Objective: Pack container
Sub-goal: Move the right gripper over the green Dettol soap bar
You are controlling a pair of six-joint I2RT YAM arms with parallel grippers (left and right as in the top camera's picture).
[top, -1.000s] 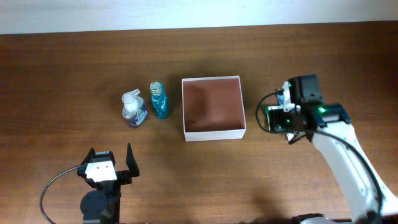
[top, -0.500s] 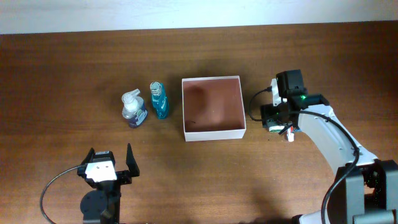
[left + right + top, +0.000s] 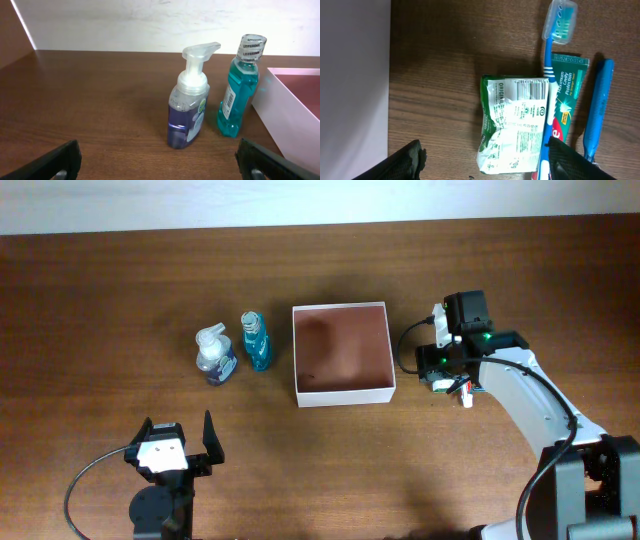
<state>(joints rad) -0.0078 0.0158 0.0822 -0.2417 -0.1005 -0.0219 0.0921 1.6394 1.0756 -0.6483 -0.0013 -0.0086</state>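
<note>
The container [image 3: 345,394] is a shallow square box with white walls and a pinkish-brown inside, empty, at table centre. A clear foam-pump soap bottle [image 3: 215,356] and a teal mouthwash bottle [image 3: 257,343] stand left of it. My right gripper [image 3: 441,366] is open, just right of the container, over a green-and-white packet [image 3: 516,122], a blue toothbrush [image 3: 554,55], a toothpaste box [image 3: 566,92] and another blue stick-shaped item [image 3: 598,107]. Its open fingers [image 3: 490,164] straddle the packet's lower end, and the container's wall [image 3: 352,75] shows at the left. My left gripper [image 3: 178,442] is open and empty near the front edge.
In the left wrist view the soap bottle [image 3: 190,107] and mouthwash bottle [image 3: 240,85] stand upright ahead of my open left gripper [image 3: 160,165], with the container's corner [image 3: 292,107] to the right. A white wall runs behind the table's far edge.
My right arm moved left, closer to the container's right wall, then held nearly still. The left arm and the bottles have not moved.
</note>
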